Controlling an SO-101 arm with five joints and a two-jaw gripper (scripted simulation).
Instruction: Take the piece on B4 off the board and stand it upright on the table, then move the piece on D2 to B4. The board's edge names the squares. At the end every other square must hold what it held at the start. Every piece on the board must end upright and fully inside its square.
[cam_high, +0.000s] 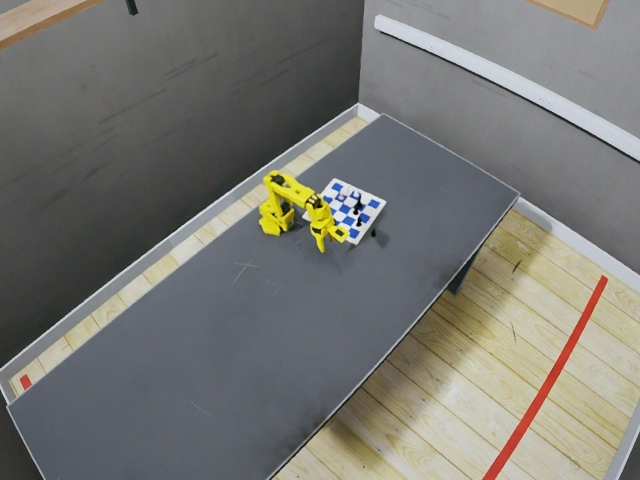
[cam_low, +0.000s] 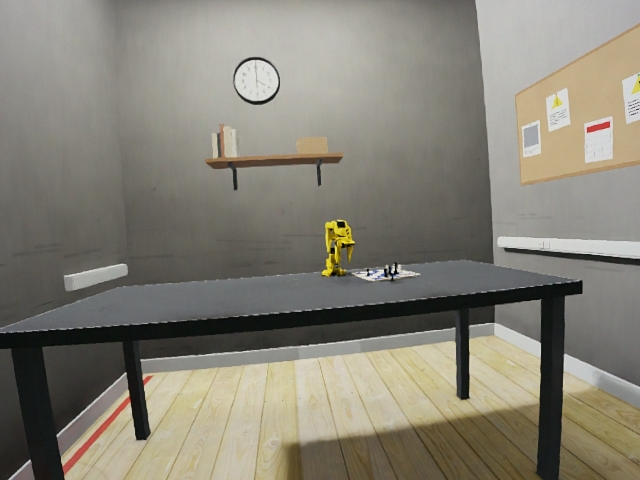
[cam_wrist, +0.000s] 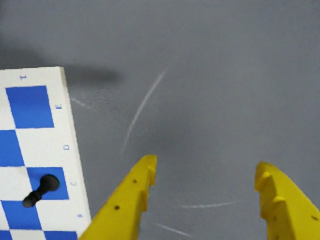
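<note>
The blue-and-white chessboard (cam_high: 368, 217) (cam_low: 408, 274) (cam_wrist: 30, 107) lies on the table beside the yellow arm's base. White pieces (cam_high: 345, 192) stand near its far corner and black pieces (cam_high: 357, 206) (cam_low: 390, 269) near its middle. One small black piece (cam_high: 373, 234) is on the table just off the board's near edge. In the wrist view a black pawn (cam_wrist: 42, 187) stands on a blue square by the letter C. My gripper (cam_high: 330, 241) (cam_low: 350, 253) (cam_wrist: 205, 162) is open and empty. It hangs over bare table, just off the board's lettered edge.
The dark grey table (cam_high: 217, 330) (cam_low: 258, 299) (cam_wrist: 225, 75) shows faint white scratches under the gripper. The arm's base (cam_high: 271, 222) stands at the table's back edge, left of the board. The walls are close behind it.
</note>
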